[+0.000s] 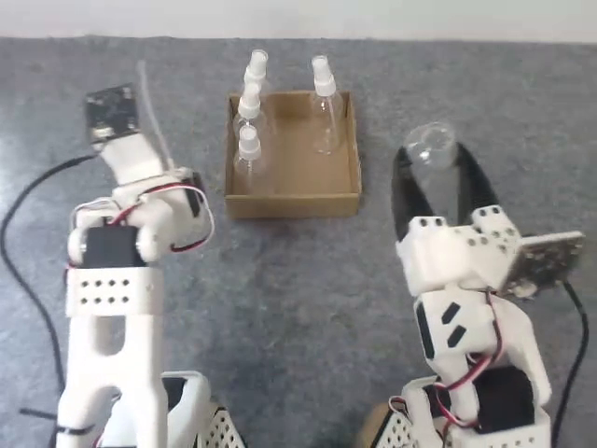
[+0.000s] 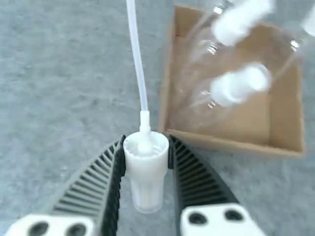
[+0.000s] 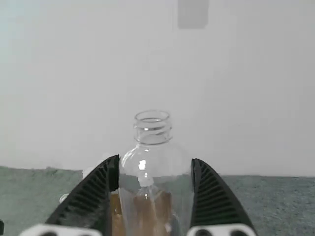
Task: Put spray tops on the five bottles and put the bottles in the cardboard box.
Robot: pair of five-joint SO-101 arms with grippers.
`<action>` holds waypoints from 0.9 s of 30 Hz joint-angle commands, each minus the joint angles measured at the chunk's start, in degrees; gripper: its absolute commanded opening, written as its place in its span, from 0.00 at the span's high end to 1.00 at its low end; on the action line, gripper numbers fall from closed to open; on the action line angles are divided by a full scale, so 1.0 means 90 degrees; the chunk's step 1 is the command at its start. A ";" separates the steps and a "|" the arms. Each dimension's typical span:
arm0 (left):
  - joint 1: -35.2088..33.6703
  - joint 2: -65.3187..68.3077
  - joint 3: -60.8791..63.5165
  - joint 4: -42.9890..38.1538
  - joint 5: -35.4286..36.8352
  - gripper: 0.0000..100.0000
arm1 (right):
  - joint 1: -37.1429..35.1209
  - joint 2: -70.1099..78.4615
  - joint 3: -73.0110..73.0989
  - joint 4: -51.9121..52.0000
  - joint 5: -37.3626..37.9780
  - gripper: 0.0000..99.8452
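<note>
Left fingers (image 2: 106,182) squeeze the last spray top (image 2: 145,167) beside the cardboard box (image 1: 294,201) and right fingers (image 3: 93,196) hug the open bottle (image 3: 152,162) on the box's other side, likely so top and bottle can meet.

Counter (image 1: 298,280): covered throughout in grey, felt-like matting with a mottled texture. Wall (image 3: 74,73): plain white, seen rising behind the counter's far edge. Rectangular patch (image 3: 193,14): grey, set high on the wall.
</note>
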 commanded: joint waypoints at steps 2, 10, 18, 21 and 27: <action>-0.0518 -0.0205 -0.0083 -0.0254 0.0127 0.99 | -0.0366 -0.0054 0.0068 -0.0161 0.0195 0.98; -0.1094 -0.0186 -0.0073 -0.0225 0.0127 0.99 | -0.0952 -0.0054 0.0283 -0.0171 0.0205 0.98; -0.1455 0.0615 -0.0015 -0.0264 0.0234 0.99 | -0.1548 -0.0054 0.0508 -0.0190 0.0615 0.98; -0.1455 0.1221 -0.0122 -0.0430 0.0274 0.99 | -0.1646 -0.0054 0.0527 -0.0181 0.0615 0.98; -0.1514 0.1797 -0.0288 -0.0518 0.0440 0.99 | -0.1695 -0.0044 0.0645 -0.0230 0.0703 0.98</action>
